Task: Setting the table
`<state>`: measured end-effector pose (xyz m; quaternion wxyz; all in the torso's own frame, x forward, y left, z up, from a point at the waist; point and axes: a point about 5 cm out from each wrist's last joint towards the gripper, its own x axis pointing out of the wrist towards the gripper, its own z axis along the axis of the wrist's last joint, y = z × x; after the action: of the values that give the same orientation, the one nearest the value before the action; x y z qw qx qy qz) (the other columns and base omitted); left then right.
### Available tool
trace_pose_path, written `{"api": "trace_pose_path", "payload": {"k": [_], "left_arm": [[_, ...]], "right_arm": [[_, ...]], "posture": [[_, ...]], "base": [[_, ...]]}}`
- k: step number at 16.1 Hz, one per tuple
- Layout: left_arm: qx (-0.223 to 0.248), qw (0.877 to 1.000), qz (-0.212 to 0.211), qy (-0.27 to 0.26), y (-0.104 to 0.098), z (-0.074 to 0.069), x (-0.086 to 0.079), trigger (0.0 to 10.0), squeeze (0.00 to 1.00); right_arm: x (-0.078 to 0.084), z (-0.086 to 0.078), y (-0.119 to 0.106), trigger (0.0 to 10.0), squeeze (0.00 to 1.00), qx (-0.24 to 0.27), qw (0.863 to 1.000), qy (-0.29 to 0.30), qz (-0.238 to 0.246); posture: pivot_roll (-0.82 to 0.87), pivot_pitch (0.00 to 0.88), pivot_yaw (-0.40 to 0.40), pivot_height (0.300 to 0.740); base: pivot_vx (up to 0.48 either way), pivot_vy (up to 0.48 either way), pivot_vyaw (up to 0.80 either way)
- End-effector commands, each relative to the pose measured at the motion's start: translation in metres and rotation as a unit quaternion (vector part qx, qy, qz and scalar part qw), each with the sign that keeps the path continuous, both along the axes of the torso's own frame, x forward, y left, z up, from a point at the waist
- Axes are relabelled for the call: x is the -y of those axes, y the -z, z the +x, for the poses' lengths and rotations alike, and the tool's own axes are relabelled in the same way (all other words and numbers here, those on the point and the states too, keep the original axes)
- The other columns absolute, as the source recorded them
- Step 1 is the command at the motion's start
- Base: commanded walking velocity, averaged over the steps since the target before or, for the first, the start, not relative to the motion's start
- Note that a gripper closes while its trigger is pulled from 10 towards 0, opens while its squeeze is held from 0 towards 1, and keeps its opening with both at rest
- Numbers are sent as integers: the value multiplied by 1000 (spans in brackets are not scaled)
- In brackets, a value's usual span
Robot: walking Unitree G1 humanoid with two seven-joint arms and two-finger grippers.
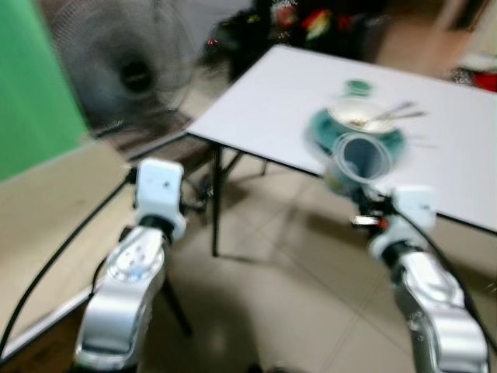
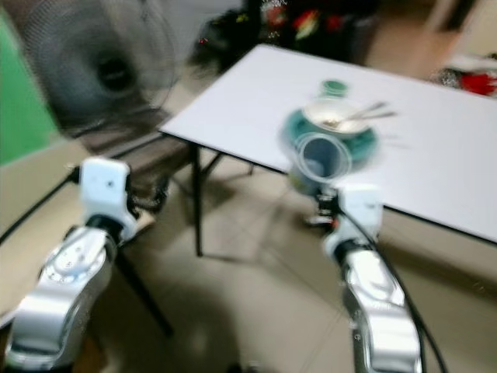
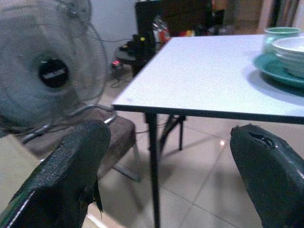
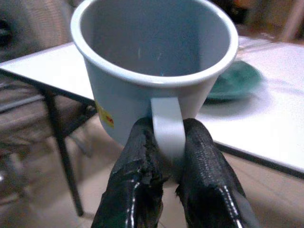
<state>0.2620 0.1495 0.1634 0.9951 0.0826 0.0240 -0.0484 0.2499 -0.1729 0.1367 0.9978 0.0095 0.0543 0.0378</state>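
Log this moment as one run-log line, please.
right gripper: shut on mug handle | left gripper: open, idle | mug: short of table | plate: on table

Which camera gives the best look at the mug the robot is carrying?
The right wrist view: the mug is close and sharp, its handle pinched between the right gripper's jaws. The two eye views show it small and blurred, held up before the white table. The left wrist view looks elsewhere.

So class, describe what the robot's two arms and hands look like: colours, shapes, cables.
Both arms have rounded, shiny silver shells ending in white, boxy wrist blocks. A black cable runs along each arm. The left hand has two long black fingers with a rough, worn texture; the right hand has the same black, scuffed fingers.
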Motion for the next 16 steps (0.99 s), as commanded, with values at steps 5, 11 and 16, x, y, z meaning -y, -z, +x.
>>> {"api": "trace_pose_path", "payload": {"k": [5, 11, 16], "left_arm": [[2, 1000, 0, -2, 0, -1, 6, 10000, 0], [2, 1000, 1, 3, 0, -2, 5, 10000, 0], [14, 999, -13, 50, -4, 2, 21, 10000, 0]], "right_arm": [[-1, 9, -4, 10000, 0, 7, 1000, -9, -15], [-2, 1, 2, 10000, 0, -3, 1000, -11, -18], [12, 3, -1, 10000, 0, 0, 1000, 11, -24]], "posture": [[-50, 21, -16, 740], [-58, 37, -4, 740], [-76, 3, -3, 740]], "base": [[0, -423, 0], [0, -282, 0], [0, 0, 0]]}}
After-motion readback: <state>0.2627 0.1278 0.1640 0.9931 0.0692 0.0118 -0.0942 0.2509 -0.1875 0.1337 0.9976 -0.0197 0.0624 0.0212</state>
